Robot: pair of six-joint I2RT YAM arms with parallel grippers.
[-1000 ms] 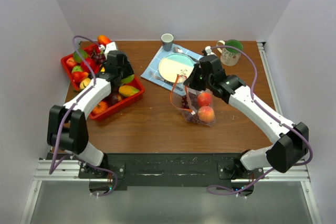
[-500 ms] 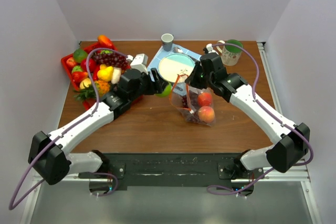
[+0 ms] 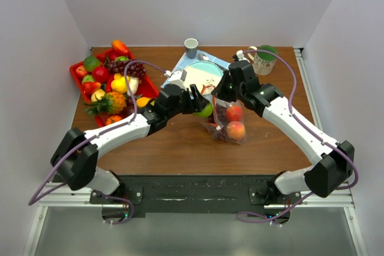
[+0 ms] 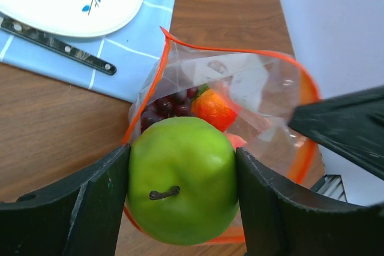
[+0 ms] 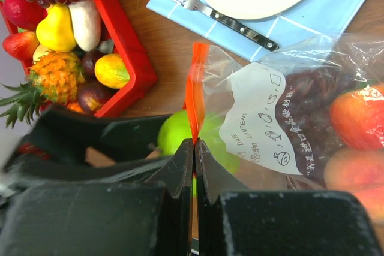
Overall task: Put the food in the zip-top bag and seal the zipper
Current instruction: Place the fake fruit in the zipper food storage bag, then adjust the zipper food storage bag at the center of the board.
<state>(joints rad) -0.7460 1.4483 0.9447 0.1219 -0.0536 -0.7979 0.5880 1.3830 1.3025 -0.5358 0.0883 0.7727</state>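
Note:
The zip-top bag (image 3: 225, 123) stands at mid-table, its mouth facing left. My right gripper (image 5: 194, 143) is shut on its orange-red zipper (image 5: 193, 88) and holds that edge up. Inside lie a peach (image 3: 236, 130), a red apple (image 3: 233, 113) and dark grapes (image 4: 168, 105). My left gripper (image 4: 183, 187) is shut on a green apple (image 4: 183, 178), held right at the open mouth of the bag (image 4: 264, 91). In the top view the green apple (image 3: 206, 111) touches the bag's left rim. More food fills the red tray (image 3: 76, 80) at the far left.
A blue napkin (image 3: 179, 75) behind the bag carries a white plate (image 3: 201, 76), a fork (image 5: 219, 17) and a knife (image 4: 57, 43). A small cup (image 3: 191, 47) and a green mug (image 3: 263, 59) stand at the back. The red tray's corner (image 5: 129, 58) is close to the bag.
My left arm has swung from the red tray to the right with the green apple in its grip, up to the bag's mouth. The right gripper has kept its hold on the zipper.

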